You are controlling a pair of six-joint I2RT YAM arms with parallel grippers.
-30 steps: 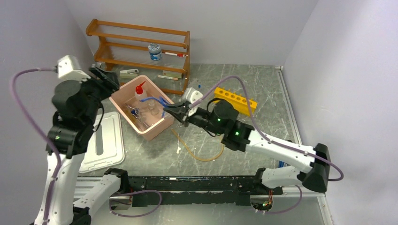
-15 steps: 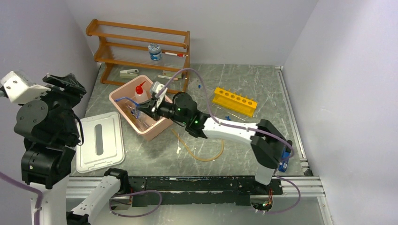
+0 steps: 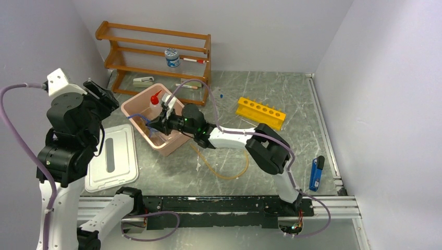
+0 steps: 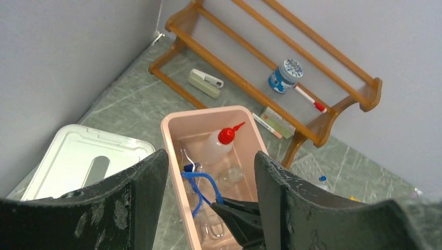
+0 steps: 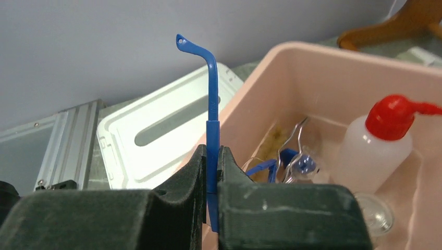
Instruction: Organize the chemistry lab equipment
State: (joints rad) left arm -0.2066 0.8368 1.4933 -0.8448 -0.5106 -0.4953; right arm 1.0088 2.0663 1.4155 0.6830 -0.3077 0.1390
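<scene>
My right gripper [image 3: 156, 124] reaches over the pink bin [image 3: 172, 147] and is shut on the blue arm of the clear goggles [image 5: 211, 94]. The goggles' frame [image 4: 200, 179] hangs inside the bin. The red-nozzled squeeze bottle [image 3: 155, 101], metal tongs [image 5: 294, 138] and small glassware [image 4: 232, 174] lie in the bin. My left gripper [image 3: 101, 96] is open and empty, raised high to the left of the bin. Amber tubing [image 3: 221, 174] lies on the table in front of the bin. The yellow holed rack [image 3: 260, 112] sits at the back right. A blue-capped tube [image 3: 221, 96] lies near it.
The bin's white lid [image 3: 110, 156] lies to its left. A wooden shelf [image 3: 156, 52] at the back holds a jar [image 3: 172, 57] and a red-tipped stick. A blue tool [image 3: 314, 173] lies at the right edge. Walls close in on the left, back and right.
My right gripper has carried the goggles leftward from the bin's right rim to over its middle. My left arm swung away to the left, then partly back.
</scene>
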